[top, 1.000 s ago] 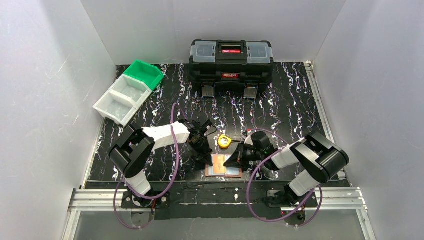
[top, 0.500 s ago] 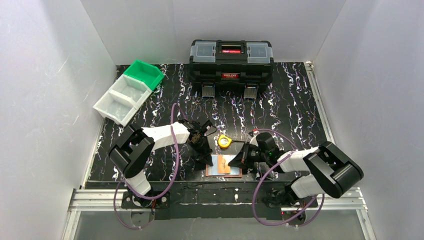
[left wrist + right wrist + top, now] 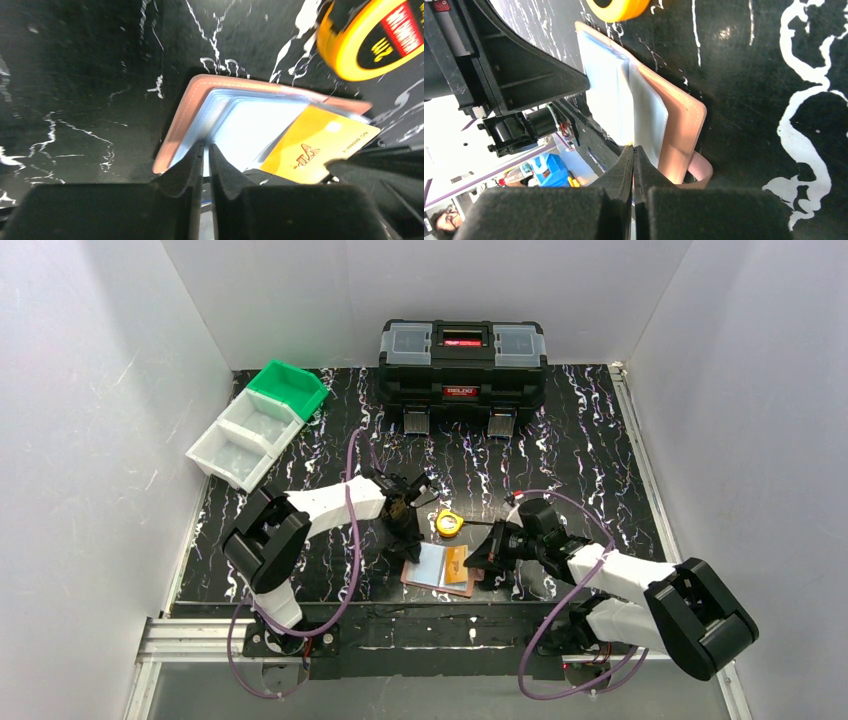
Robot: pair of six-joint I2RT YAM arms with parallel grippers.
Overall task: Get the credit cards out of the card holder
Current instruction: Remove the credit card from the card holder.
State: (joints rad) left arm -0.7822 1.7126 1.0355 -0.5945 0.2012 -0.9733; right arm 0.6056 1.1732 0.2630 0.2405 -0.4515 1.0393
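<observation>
- Noting card holder [image 3: 425, 568] lying open near the 6 o'clock edge of the table [image 3: 560, 470], leaves spreading roughly 9 to 3, yellow tape measure [image 3: 449, 523] just beside it at 12.
- Seeing left gripper [image 3: 407, 546] at the holder's 10 o'clock, jaws clamping a pale sleeve [image 3: 250, 122].
- Seeing gold credit card [image 3: 456, 562] poking partway out, heading toward 3 o'clock.
- Finding right gripper [image 3: 483, 560] on that 3 o'clock side, nearer the card, jaws pressed together; not telling whether pinching the card.
- Judging the coming pull as running toward 3 o'clock, left side anchoring.
</observation>
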